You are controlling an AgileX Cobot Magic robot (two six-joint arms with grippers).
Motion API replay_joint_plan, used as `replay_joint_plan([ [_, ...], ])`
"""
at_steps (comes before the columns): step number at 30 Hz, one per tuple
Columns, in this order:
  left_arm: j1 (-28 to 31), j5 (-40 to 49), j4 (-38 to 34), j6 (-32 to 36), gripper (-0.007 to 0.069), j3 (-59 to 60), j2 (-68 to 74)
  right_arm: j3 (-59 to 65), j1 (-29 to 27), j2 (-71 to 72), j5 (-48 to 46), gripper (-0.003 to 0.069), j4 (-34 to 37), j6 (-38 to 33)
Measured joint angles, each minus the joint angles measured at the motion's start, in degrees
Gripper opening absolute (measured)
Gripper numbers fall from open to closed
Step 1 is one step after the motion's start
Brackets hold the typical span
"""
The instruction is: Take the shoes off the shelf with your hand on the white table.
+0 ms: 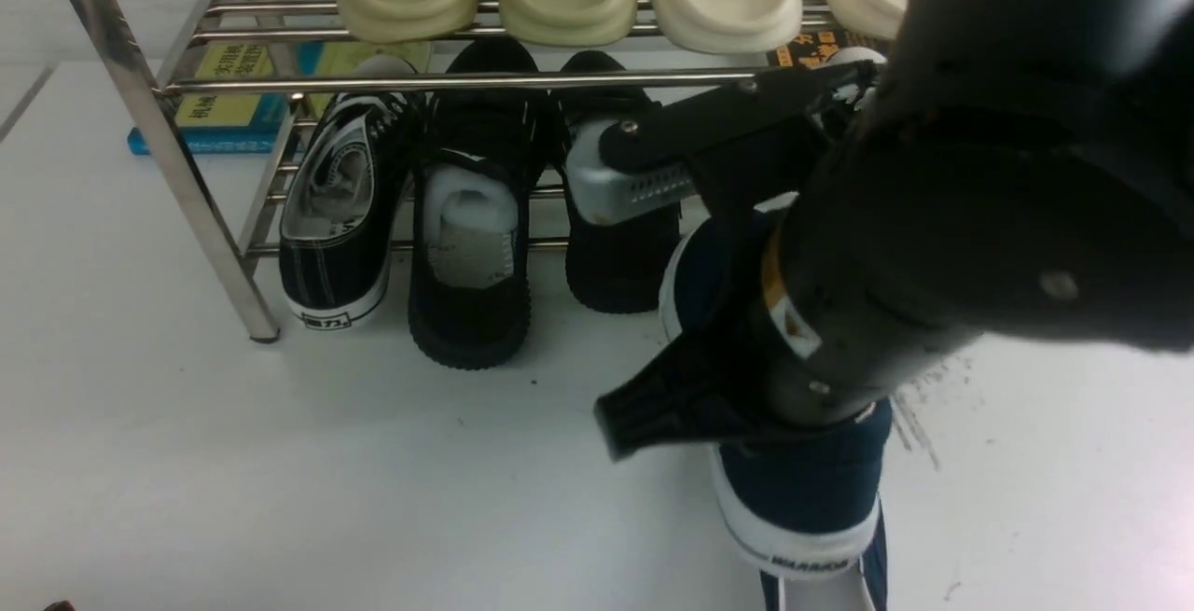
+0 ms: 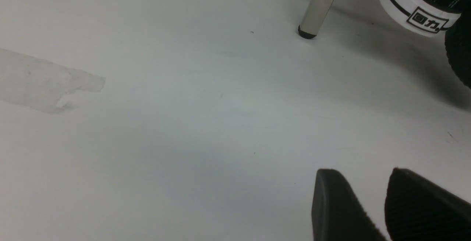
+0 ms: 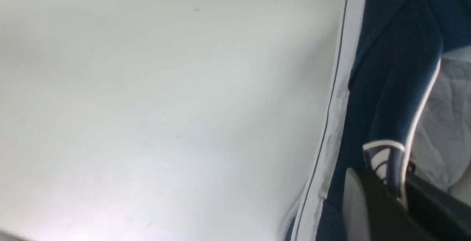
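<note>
Grip: my right pincer (image 3: 386, 182) pinching collar of navy canvas slip-on shoe with white rubber sole (image 1: 802, 490) | Place: shoe directly beneath pincer, stainless steel bar shelf (image 1: 466, 82) beyond it | Handling: judged light, soft-walled; heel rim best hold.

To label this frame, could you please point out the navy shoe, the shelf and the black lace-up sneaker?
navy shoe (image 1: 810, 485): front view, heel canvas.
shelf (image 1: 182, 177): front view, near left leg.
black lace-up sneaker (image 1: 331, 280): front view, heel.
</note>
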State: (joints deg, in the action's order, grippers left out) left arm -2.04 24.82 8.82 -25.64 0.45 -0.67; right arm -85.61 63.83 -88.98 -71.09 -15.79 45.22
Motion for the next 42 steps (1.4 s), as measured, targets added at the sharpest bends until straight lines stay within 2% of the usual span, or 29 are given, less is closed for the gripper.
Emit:
replay_joint_plan([
  [2,0.0,0.0,0.0,0.0,0.0239,0.0,0.0,0.0,2.23,0.21,-0.2,0.0046,-0.55,1.91],
  [4,0.0,0.0,0.0,0.0,0.0239,0.0,0.0,0.0,6.73,-0.06,-0.35,0.0046,-0.93,5.18],
  [10,0.0,0.0,0.0,0.0,0.0239,0.0,0.0,0.0,10.44,-3.71,1.07,0.0046,-2.18,10.85],
  [16,0.0,0.0,0.0,0.0,0.0239,0.0,0.0,0.0,10.52,-11.3,4.49,0.0046,-4.72,13.8],
  [25,0.0,0.0,0.0,0.0,0.0239,0.0,0.0,0.0,10.14,-20.82,8.51,0.0046,-9.95,22.53],
  [31,0.0,0.0,0.0,0.0,0.0239,0.0,0.0,0.0,8.13,-23.72,8.7,0.0046,-7.84,25.02],
  [36,0.0,0.0,0.0,0.0,0.0239,0.0,0.0,0.0,6.02,-24.4,8.58,0.0048,-4.0,25.17],
  [42,0.0,0.0,0.0,0.0,0.0239,0.0,0.0,-0.12,5.24,-24.51,8.16,0.0069,-2.77,25.22],
])
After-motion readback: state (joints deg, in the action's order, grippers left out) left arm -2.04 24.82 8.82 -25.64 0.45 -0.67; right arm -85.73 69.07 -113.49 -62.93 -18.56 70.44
